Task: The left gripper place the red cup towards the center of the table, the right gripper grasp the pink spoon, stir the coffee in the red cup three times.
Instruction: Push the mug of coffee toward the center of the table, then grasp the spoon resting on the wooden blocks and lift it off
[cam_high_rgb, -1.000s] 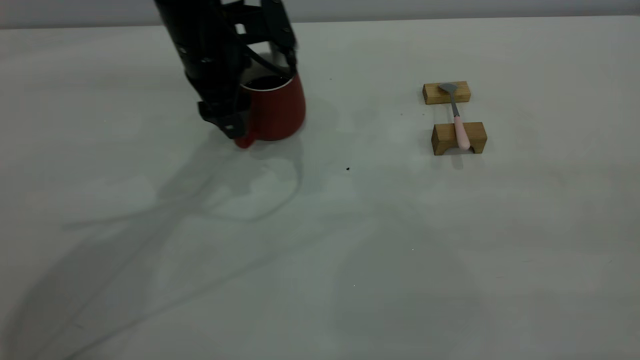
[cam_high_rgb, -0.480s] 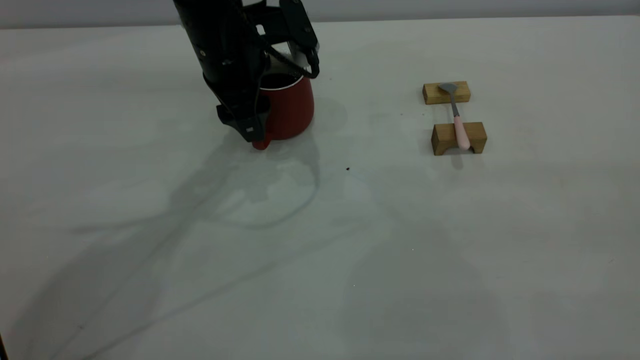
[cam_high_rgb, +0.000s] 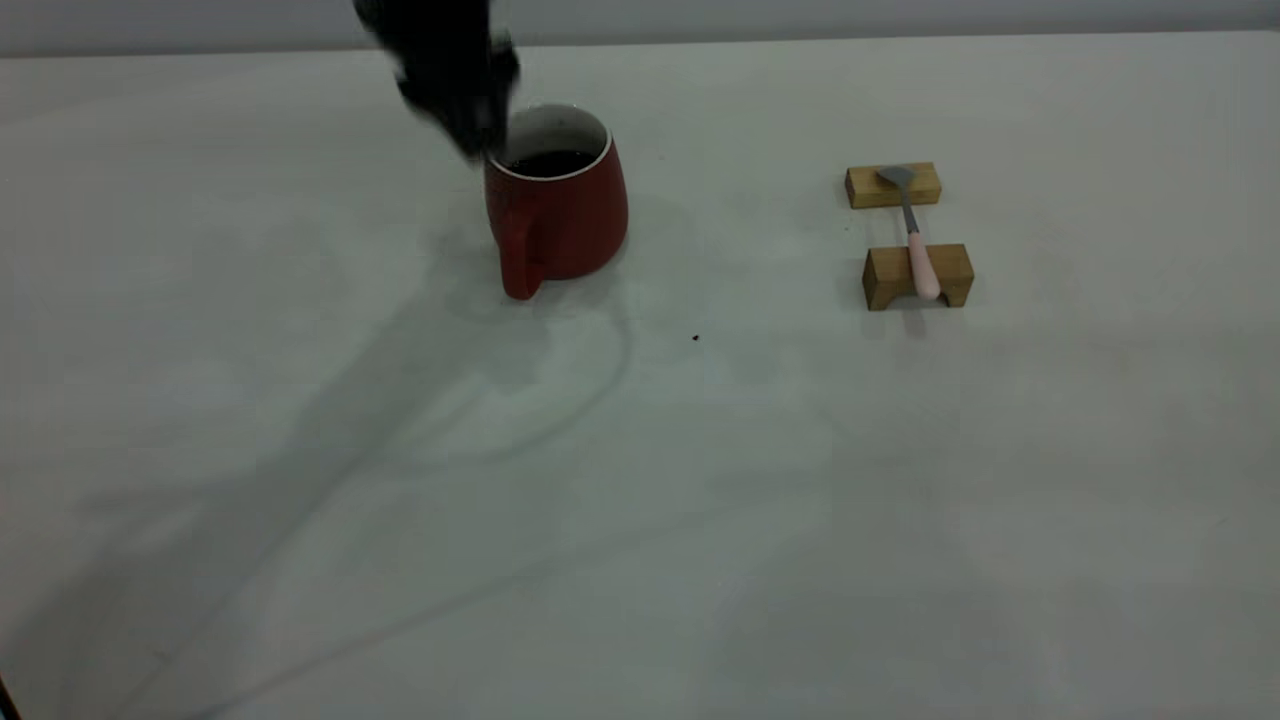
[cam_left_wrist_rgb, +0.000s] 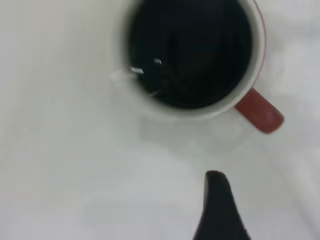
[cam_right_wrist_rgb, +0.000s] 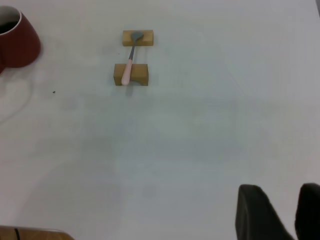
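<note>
Now red cup (cam_high_rgb: 557, 205) upright on table (cam_high_rgb: 640, 480), handle toward camera. Pink spoon (cam_high_rgb: 915, 240) bridging two wooden blocks (cam_high_rgb: 918, 275), bowl away from camera. Left gripper (cam_high_rgb: 450, 75) above cup, holding nothing, finger spread unclear. Right gripper (cam_right_wrist_rgb: 280, 212) fingers parted, empty.

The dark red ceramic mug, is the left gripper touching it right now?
Apart. The left wrist view shows bare table between the gripper's fingertip and the dark red ceramic mug.

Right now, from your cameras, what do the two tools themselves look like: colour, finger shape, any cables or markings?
Both are plain black. The left tool shows only as a bulky dark, smeared mass in the exterior view; its wrist camera catches one rounded, tapering black finger. The right tool shows two smooth, dark, blunt fingers with a narrow gap between them. No cables or markings are visible on either.
</note>
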